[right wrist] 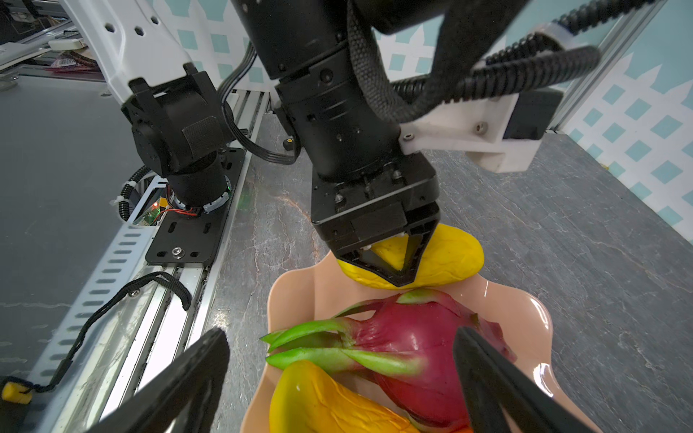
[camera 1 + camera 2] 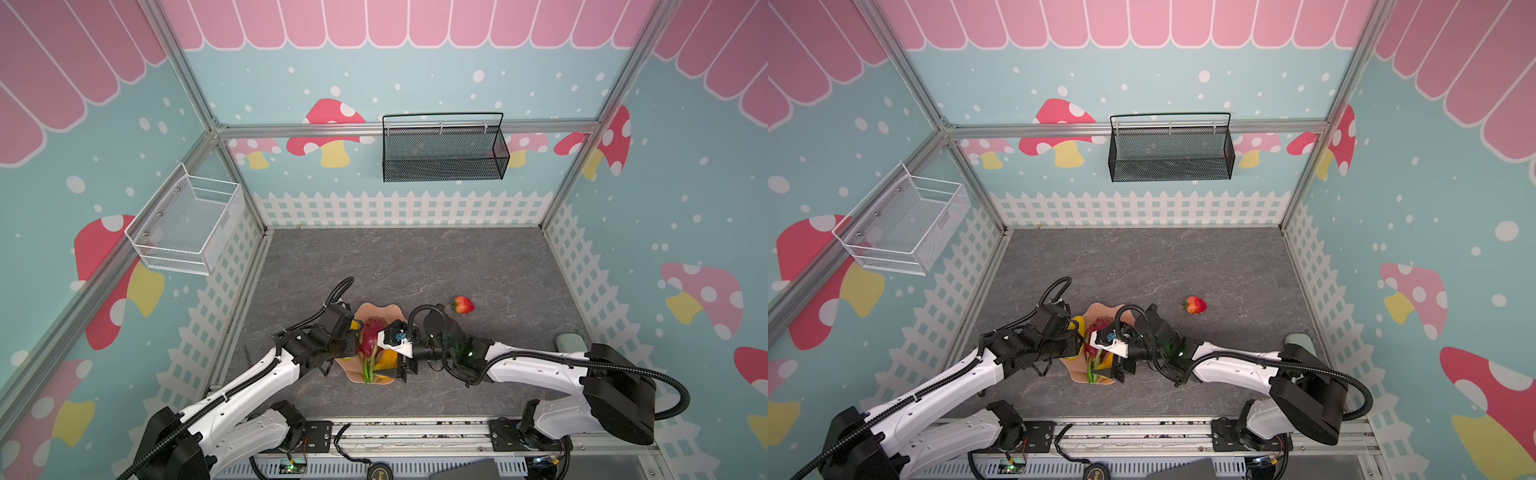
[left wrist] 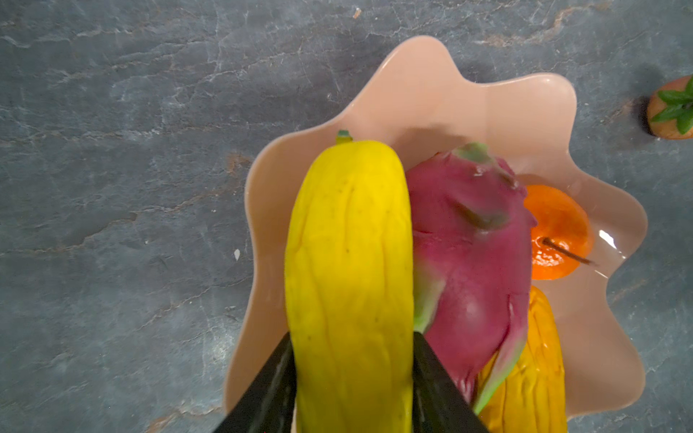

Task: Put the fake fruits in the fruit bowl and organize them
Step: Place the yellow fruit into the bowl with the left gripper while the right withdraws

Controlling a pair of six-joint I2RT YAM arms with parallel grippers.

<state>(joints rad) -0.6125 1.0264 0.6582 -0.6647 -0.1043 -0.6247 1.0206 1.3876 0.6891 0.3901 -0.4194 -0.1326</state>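
Mostly done. In bowl (image 3: 431,101) already: dragon fruit (image 3: 472,255) across the middle, orange (image 3: 558,225) just beside it, gourd (image 3: 540,375) tight against its green tips.

Grips yellow fruit (image 3: 348,243) in left gripper (image 3: 352,337), jaws pressed against both its sides with no gap to be seen. Hangs it low over bowl's edge, right beside dragon fruit; cannot tell whether it rests on bowl yet.

Spreads right gripper (image 1: 341,335) wide, with nothing held: one finger on either side of dragon fruit, neither seen pressing it.

Leaves strawberry (image 2: 462,305) alone on table (image 2: 415,266), well apart from bowl.

By judgement, at the point of setting yellow fruit down. Calls for parting the jaws and lifting straight away, so as not to drag it back out or roll it over the low rim. After that, only strawberry to fetch, most likely with right gripper, the nearer one. Then perhaps some tidying, since dragon fruit takes most of the room.
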